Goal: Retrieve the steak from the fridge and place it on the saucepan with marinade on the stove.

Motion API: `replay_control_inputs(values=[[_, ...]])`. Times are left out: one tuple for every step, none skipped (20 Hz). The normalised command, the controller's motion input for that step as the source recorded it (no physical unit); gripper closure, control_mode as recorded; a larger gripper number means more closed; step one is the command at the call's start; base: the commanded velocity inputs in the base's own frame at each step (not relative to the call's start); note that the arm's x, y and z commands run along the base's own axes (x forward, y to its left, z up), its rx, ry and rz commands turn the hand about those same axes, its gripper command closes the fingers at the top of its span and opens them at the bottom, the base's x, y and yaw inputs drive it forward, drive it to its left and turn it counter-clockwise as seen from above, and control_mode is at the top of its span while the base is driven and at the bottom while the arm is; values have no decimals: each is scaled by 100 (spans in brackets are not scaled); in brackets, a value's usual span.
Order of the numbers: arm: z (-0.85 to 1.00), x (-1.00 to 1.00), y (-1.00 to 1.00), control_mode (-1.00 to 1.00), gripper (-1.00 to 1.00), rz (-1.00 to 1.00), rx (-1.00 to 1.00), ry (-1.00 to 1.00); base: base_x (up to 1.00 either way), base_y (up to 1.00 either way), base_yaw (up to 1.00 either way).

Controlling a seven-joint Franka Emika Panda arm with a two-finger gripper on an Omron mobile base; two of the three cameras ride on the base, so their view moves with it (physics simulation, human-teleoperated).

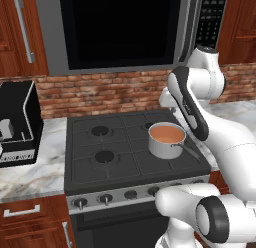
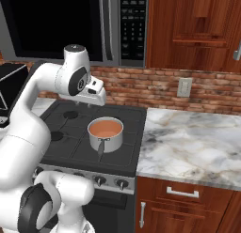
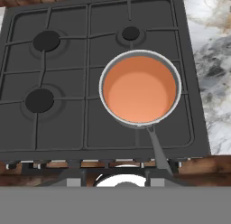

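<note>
Step in hand, as I judge it: deliver to the pot.

Layout, left to right: black boxy countertop appliance [image 1: 17, 122] on the marble counter [image 1: 30, 167] off the stove's left edge. Then the dark grey four-burner gas stove [image 3: 63, 128]. The small shiny steel saucepan with a long straight handle [image 3: 140, 90] sits at the front-right burner, its handle pointing to the front edge. It is filled with smooth orange-pink marinade [image 3: 137, 90].

My claw [image 2: 95, 99] hangs above the stove's front side, in front of the pot, camera looking straight down.

Claw state: I cannot tell whether the jaws are narrow on something or free; the fingertips are barely readable.

Steak: I cannot place it. The marinade surface is flat and unbroken, so I judge the drop not yet done.

To do it well:
- centre over the orange disc, not the rim
- stay away from the handle side, since a nudge there could swing the pot
- come low before letting go, so the liquid does not splash
- let go only when the camera has the pot dead centre

Counts:
- saucepan: 1
- bare burners: 3, the fourth presumably under the pot
- black microwave [image 1: 120, 27] above: 1
- wall socket [image 2: 184, 87] on the brick: 1
- knobs on the steel front strip [image 1: 117, 196]: several, partly hidden, no firm count
</note>
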Motion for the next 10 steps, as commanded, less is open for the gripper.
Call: replay_control_inputs(values=[[0, 0, 0, 100, -100, 0, 0, 0, 0, 0, 0], [0, 0, 0, 100, -100, 0, 0, 0, 0, 0, 0], [0, 0, 0, 100, -100, 0, 0, 0, 0, 0, 0], [0, 0, 0, 100, -100, 0, 0, 0, 0, 0, 0], [0, 0, 0, 100, -100, 0, 0, 0, 0, 0, 0], [0, 0, 0, 100, -100, 0, 0, 0, 0, 0, 0], [0, 0, 0, 100, -100, 0, 0, 0, 0, 0, 0], [0, 0, 0, 100, -100, 0, 0, 0, 0, 0, 0], [0, 0, 0, 100, -100, 0, 0, 0, 0, 0, 0], [0, 0, 0, 100, -100, 0, 0, 0, 0, 0, 0]])
